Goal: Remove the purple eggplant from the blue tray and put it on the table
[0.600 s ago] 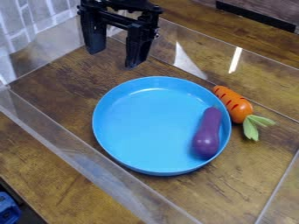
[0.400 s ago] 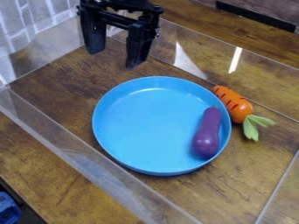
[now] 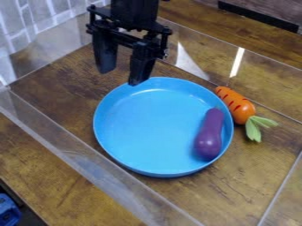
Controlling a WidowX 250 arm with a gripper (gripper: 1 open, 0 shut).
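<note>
The purple eggplant (image 3: 211, 132) lies inside the blue tray (image 3: 136, 132), along its right rim, with its tip pointing away from me. My black gripper (image 3: 123, 76) hangs pointing down over the tray's far left rim. Its two fingers stand apart with nothing between them, so it is open. It is well to the left of the eggplant and does not touch it. The dark wood table (image 3: 59, 97) shows all around the tray.
An orange carrot (image 3: 236, 106) with green leaves lies on the table just right of the tray, close to the eggplant. Clear plastic walls (image 3: 48, 132) border the tabletop on the left, front and back.
The gripper has moved from the back of the table toward me and slightly right, now hanging over the tray's far rim. Eggplant, carrot and tray have not moved.
</note>
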